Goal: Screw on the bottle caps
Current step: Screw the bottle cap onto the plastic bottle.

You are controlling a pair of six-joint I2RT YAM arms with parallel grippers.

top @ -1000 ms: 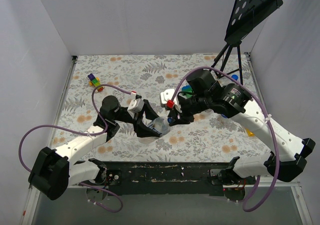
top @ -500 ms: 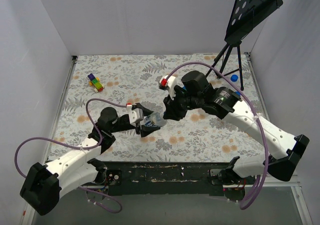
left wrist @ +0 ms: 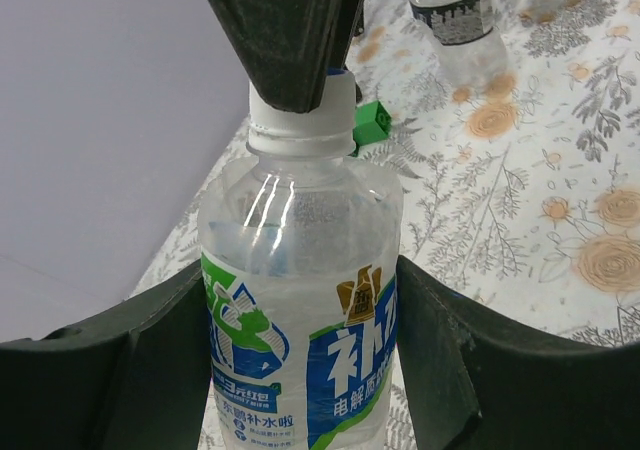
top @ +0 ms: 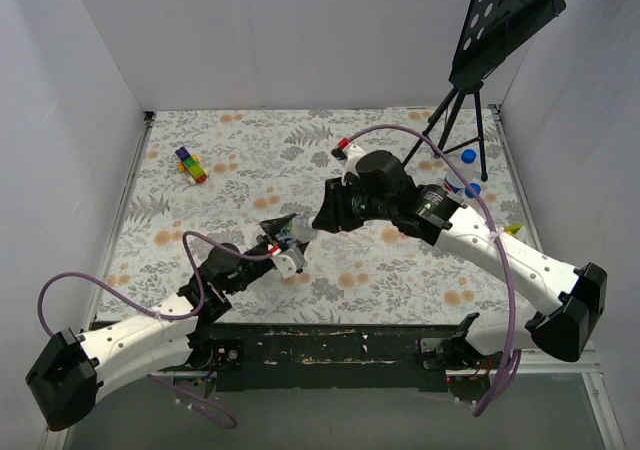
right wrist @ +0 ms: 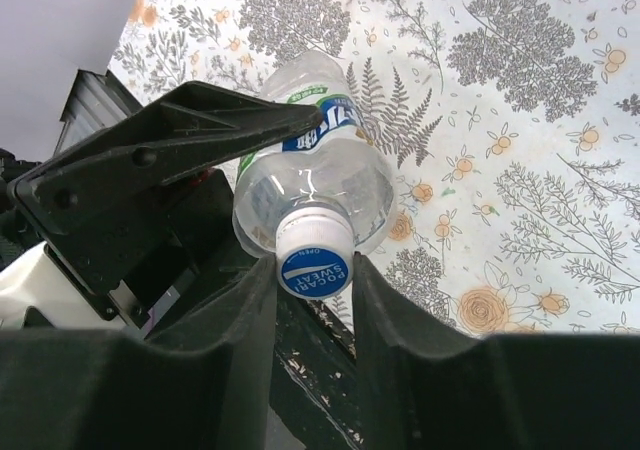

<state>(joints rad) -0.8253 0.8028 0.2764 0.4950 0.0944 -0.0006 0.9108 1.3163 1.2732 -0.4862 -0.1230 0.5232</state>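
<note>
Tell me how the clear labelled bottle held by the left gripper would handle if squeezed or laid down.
The bottle looks thin-walled, so a hard squeeze from the left gripper would probably dent it. No liquid line shows, so it is likely light. Its round body would probably roll if laid flat.

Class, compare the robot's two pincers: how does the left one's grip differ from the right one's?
The left pincer clamps the labelled body of the bottle, while the right pincer clamps the blue cap on its neck. The left pincer's fingers stand wider apart than the right pincer's, since the body is broader than the cap. Both pincers are black, and both are shut on parts of the same clear bottle.
</note>
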